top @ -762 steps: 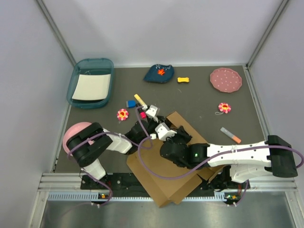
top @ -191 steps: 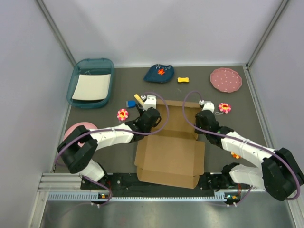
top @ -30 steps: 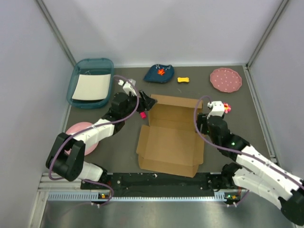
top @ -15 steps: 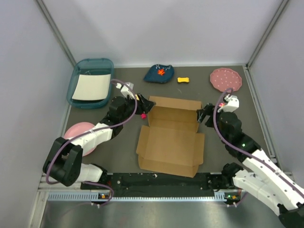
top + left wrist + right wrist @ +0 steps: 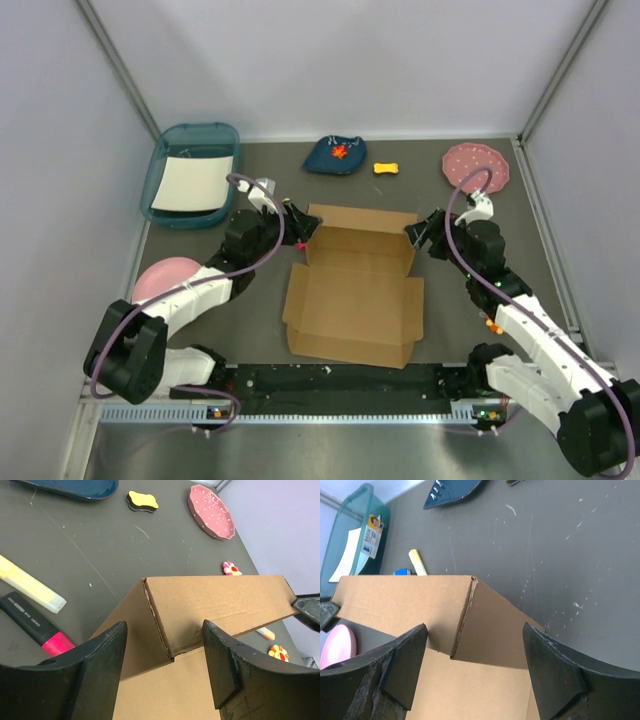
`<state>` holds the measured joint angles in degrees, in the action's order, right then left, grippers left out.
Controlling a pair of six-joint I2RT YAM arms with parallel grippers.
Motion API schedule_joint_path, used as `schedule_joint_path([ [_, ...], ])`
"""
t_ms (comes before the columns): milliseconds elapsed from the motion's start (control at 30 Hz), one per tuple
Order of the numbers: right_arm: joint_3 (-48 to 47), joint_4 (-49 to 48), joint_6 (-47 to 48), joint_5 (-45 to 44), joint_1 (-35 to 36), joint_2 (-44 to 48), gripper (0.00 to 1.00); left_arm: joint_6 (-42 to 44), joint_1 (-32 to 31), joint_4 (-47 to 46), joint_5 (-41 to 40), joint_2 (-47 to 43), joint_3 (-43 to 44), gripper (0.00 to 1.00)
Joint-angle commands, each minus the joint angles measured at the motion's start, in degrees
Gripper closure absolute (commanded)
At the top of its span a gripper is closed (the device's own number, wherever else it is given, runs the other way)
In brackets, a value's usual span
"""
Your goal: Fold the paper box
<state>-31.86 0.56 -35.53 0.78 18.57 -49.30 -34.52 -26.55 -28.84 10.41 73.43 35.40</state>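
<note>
While the box (image 5: 355,300) sits mid-table just ahead of the arm bases, only part of it is formed. Base panel flat, far wall standing, a short side flap bent forward at each far corner, near flaps lying flat.

Left gripper (image 5: 298,230) is at the far-left corner, right gripper (image 5: 420,232) at the far-right corner. Both wrist views show the jaws wide apart with a box corner sitting between the fingers (image 5: 100,665). Cardboard looks clear of the pads on both sides, so neither one has hold of anything. Right fingers (image 5: 555,670) look just as spread.

Handling, my guess:
- light, will slide on the table if pushed from one side only
- stiff corrugated board, bends cleanly only along the scored creases
- raised walls likely spring back down if let go
- thin edges, easy to crush or dent with a hard pinch
- surface matte, not slippery

Where to grab: pinch the top edge of the far wall or a side flap close to its corner crease, one arm per corner, so both sides move together. Avoid mid-panel.

Highlighter (image 5: 32,587) and a marker (image 5: 35,627) lie just beside the left corner and could get nudged. Tray (image 5: 165,195) is well apart.
</note>
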Motion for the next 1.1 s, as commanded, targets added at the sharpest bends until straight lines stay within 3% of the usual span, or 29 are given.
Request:
schedule_joint_path([
  [0, 1.18, -7.41, -0.51, 4.41, -0.2, -1.23, 0.23, 1.39, 0.09, -0.34, -1.62, -2.15, -1.12, 0.33],
  [533, 9.18, -14.97, -1.91, 4.76, -0.72, -5.19, 0.34, 1.12, -0.26, 0.1, -2.42, -3.11, -2.88, 0.33],
  [633, 11.11, -15.5, -2.09, 4.85, -0.82, -4.67, 0.32, 1.12, -0.26, 0.01, -2.68, -3.29, -3.32, 0.33],
  [700, 11.12, -15.59, -3.05, 4.94, -1.08, -2.3, 0.25, 1.04, -0.26, 0.1, -2.86, -3.21, -2.97, 0.33],
  [800, 8.22, -14.27, -3.67, 5.29, -1.34, -1.06, 0.21, 0.95, -0.26, 0.45, -2.77, -3.2, -2.35, 0.33],
  [1067, 4.87, -21.28, -10.69, 16.09, -8.45, -5.1, 0.21, 0.86, -0.26, 0.89, -3.03, -2.85, -1.91, 0.33],
])
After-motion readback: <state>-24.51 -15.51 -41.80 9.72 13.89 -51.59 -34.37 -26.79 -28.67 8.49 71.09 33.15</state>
